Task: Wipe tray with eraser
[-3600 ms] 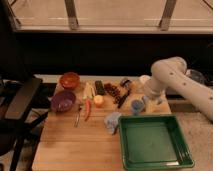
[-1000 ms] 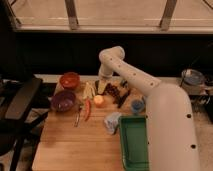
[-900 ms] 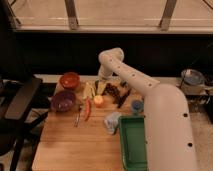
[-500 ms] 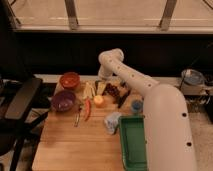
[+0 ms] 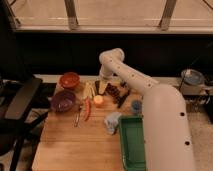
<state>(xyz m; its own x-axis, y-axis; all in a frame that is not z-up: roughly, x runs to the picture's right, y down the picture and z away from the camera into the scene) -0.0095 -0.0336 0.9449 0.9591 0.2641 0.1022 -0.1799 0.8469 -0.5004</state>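
Note:
The green tray (image 5: 130,144) lies at the front right of the wooden table, and my arm hides its right half. My gripper (image 5: 102,83) hangs at the back middle of the table, pointing down between the banana and the grapes. A small dark block, which looks like the eraser (image 5: 97,87), lies right at the gripper's left tip. I cannot tell whether the gripper touches it.
An orange bowl (image 5: 69,80) and a purple bowl (image 5: 63,100) stand at the back left. A banana (image 5: 88,90), a red chilli (image 5: 88,109), an orange fruit (image 5: 98,100), a dark grape bunch (image 5: 114,92), a blue cup (image 5: 135,105) and a grey cloth (image 5: 112,122) lie mid-table. A black chair (image 5: 20,107) stands to the left.
Since the earliest frame my arm has swung from the right side to the back middle and now covers part of the tray. Over the last second it has barely moved.

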